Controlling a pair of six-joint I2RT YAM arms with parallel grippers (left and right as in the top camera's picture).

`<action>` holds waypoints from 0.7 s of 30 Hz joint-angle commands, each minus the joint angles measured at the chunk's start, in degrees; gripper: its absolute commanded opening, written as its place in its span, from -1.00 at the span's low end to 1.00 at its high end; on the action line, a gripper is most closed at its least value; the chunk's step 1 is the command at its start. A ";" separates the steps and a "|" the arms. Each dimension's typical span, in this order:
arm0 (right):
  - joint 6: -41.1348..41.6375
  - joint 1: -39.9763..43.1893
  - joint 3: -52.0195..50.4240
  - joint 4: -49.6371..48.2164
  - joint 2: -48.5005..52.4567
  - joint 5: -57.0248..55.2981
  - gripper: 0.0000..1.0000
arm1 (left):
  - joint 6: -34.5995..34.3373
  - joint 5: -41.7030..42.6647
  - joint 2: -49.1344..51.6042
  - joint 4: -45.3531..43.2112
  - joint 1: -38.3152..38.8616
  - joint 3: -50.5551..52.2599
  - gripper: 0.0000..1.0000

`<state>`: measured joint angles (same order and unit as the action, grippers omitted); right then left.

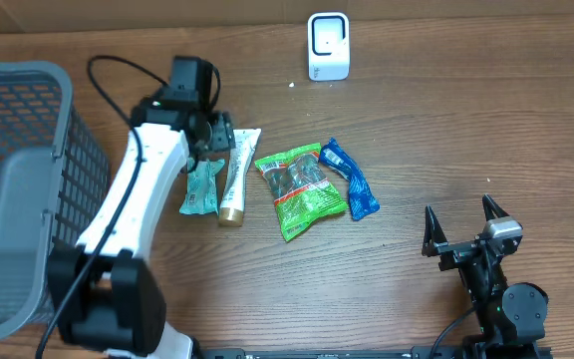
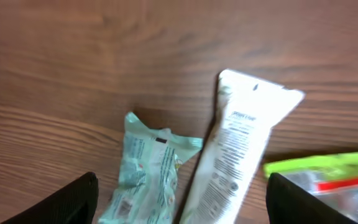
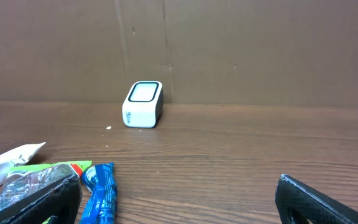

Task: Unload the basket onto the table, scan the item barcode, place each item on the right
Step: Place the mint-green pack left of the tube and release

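Leftward, grey basket stands apart from teal packet.

A grey plastic mesh basket stands at the left edge of the brown wooden counter. A small white box-shaped scanner sits near the middle of the far edge. At mid-counter four packets lie in a row. From left to right they are a mint foil sachet, a white plastic tube touching it, a green-and-clear plastic snack bag just beside the tube, and a blue foil wrapper against the bag's right side. The left claw hangs over the far ends of the sachet and tube. The right claw sits toward the near right corner, well apart from the row.
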<state>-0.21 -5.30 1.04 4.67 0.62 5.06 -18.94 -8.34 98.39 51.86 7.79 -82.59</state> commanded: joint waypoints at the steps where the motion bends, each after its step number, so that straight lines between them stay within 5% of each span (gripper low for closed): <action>1: 0.02 -0.26 -0.59 -0.28 -0.46 -0.52 1.00 | 2.64 0.70 -3.98 2.01 0.15 -3.85 0.54; 10: 0.02 -0.26 -0.59 -0.28 -0.46 -0.52 1.00 | 10.47 6.97 -11.17 5.07 0.09 -6.84 0.57; 14: 0.02 -0.26 -0.59 -0.28 -0.46 -0.52 1.00 | 11.74 6.93 -15.69 6.93 -0.61 -8.07 0.77; 21: 0.02 -0.26 -0.59 -0.28 -0.46 -0.52 1.00 | 16.39 7.02 -21.44 14.34 -9.53 -11.43 0.76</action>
<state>-0.21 -5.30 1.04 4.67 0.62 5.06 -7.03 -1.85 79.55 64.27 2.90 -91.37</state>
